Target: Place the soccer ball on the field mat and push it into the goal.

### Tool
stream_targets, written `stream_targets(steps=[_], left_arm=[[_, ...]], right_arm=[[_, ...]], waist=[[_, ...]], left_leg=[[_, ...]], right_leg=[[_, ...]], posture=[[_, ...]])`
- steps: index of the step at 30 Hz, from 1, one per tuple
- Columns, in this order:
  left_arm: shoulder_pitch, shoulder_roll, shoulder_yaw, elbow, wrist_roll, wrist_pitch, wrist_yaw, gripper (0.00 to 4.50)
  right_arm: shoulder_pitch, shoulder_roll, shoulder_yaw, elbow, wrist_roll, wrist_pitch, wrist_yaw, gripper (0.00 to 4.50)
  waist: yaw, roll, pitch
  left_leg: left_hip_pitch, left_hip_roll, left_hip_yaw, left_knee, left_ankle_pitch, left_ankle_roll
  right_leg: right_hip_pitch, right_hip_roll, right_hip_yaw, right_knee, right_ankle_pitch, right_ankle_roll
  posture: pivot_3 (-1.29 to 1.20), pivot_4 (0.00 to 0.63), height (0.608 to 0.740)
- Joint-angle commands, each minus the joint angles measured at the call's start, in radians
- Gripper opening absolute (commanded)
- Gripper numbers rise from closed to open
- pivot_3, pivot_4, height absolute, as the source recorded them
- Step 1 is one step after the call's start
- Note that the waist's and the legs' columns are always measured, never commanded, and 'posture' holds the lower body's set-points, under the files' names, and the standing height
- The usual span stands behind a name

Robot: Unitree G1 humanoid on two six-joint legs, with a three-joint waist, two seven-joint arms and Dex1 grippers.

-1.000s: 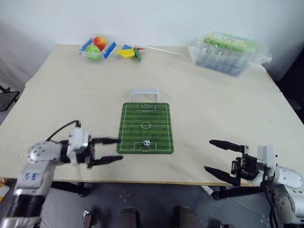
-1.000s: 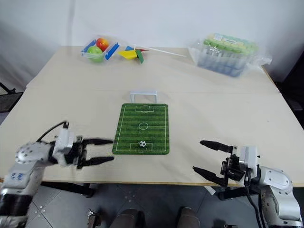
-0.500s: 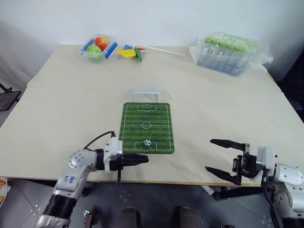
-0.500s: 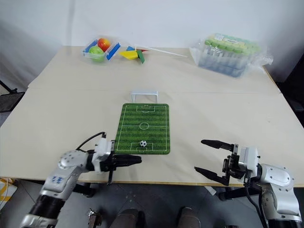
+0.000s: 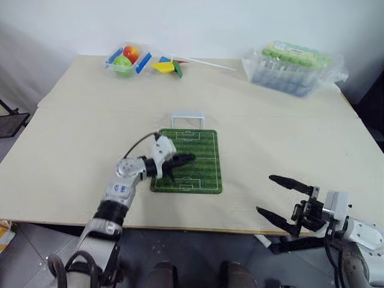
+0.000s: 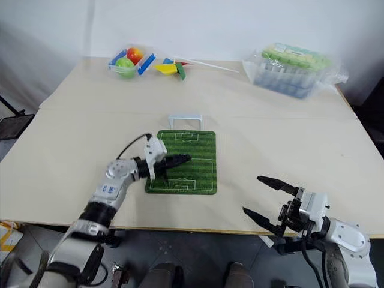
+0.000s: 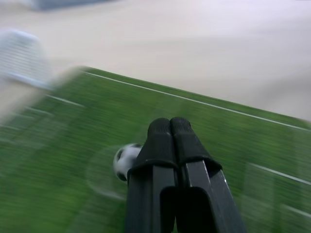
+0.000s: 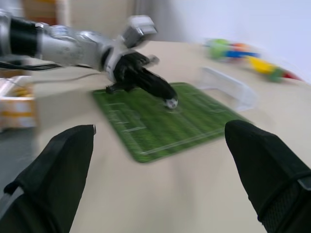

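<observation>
Left gripper (image 7: 170,127), black fingers clenched into one blunt pusher, meets the tiny black-and-white soccer ball (image 7: 125,161) on the green striped field mat (image 5: 207,150) — aimed toward the small white frame goal (image 5: 186,119); right gripper (image 5: 290,203) released, idle.

My worktop (image 5: 72,150) is a broad, pale beige surface with a faint seam running across it from left to right, and it ends at a plain white wall (image 5: 198,24) on the far side. Soft, even light falls over it. Below the near edge I see a grey tiled floor (image 5: 198,252), and off the worktop's left edge stands a dark piece of furniture (image 5: 9,117), too little of it in sight for me to tell what it is.
</observation>
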Motion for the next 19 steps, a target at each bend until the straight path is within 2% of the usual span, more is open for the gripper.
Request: stream_targets(steps=[1, 3, 5, 8, 11, 14, 19], left_arm=[[-0.088, 0.007, 0.075, 0.100, -0.006, -0.135, 0.054, 0.03], [-0.072, 0.030, 0.102, 0.074, -0.048, -0.131, -0.015, 0.03], [-0.003, 0.067, 0.127, -0.016, -0.113, -0.099, -0.121, 0.03], [0.121, 0.151, 0.167, -0.183, -0.180, -0.032, -0.194, 0.03], [0.259, 0.246, 0.256, -0.333, -0.247, 0.063, -0.185, 0.03], [0.481, 0.349, 0.366, -0.452, -0.250, 0.152, -0.138, 0.03], [0.756, 0.365, 0.503, -0.621, -0.252, 0.160, -0.054, 0.03]], right_arm=[[-0.013, 0.075, -0.033, -0.030, -0.022, -0.040, -0.146, 4.50], [-0.015, 0.101, -0.023, -0.041, -0.033, -0.044, -0.185, 4.50], [-0.008, 0.107, -0.009, -0.045, -0.037, -0.052, -0.187, 4.50], [-0.006, 0.104, -0.006, -0.036, -0.033, -0.060, -0.185, 4.50], [-0.021, 0.095, -0.013, -0.005, -0.025, -0.073, -0.170, 4.50], [-0.059, 0.078, -0.012, 0.048, -0.018, -0.087, -0.133, 4.50], [-0.125, 0.042, 0.011, 0.138, -0.015, -0.111, -0.034, 4.50]], waist=[[-0.008, 0.000, 0.000], [-0.016, 0.001, 0.000], [-0.027, 0.001, -0.001], [-0.040, 0.001, -0.001], [-0.044, 0.001, 0.000], [-0.049, 0.001, 0.000], [-0.039, 0.002, 0.000]], left_leg=[[0.000, 0.000, 0.000, 0.000, 0.000, 0.000], [0.000, 0.000, 0.000, -0.002, 0.000, 0.000], [0.001, 0.000, 0.002, -0.003, -0.001, 0.000], [0.003, 0.001, 0.003, -0.008, -0.001, 0.000], [0.002, 0.001, 0.003, -0.009, 0.000, 0.000], [0.003, 0.001, 0.003, -0.008, -0.001, 0.000], [0.010, 0.002, 0.007, -0.012, -0.002, 0.001]], right_leg=[[0.000, 0.000, 0.000, 0.000, 0.000, 0.000], [0.000, 0.000, 0.000, 0.000, 0.000, 0.000], [0.000, 0.000, 0.001, -0.001, 0.000, 0.000], [-0.002, 0.000, 0.002, -0.002, 0.000, 0.000], [-0.002, 0.001, 0.002, -0.002, 0.000, 0.000], [-0.002, 0.000, 0.003, -0.001, 0.000, 0.000], [0.000, 0.000, 0.008, -0.001, 0.000, 0.000]], posture=[[0.00, 0.150, 0.740], [0.00, 0.150, 0.740], [0.00, 0.150, 0.740], [0.00, 0.150, 0.740], [0.00, 0.150, 0.740], [0.00, 0.150, 0.740], [0.00, 0.150, 0.740]])
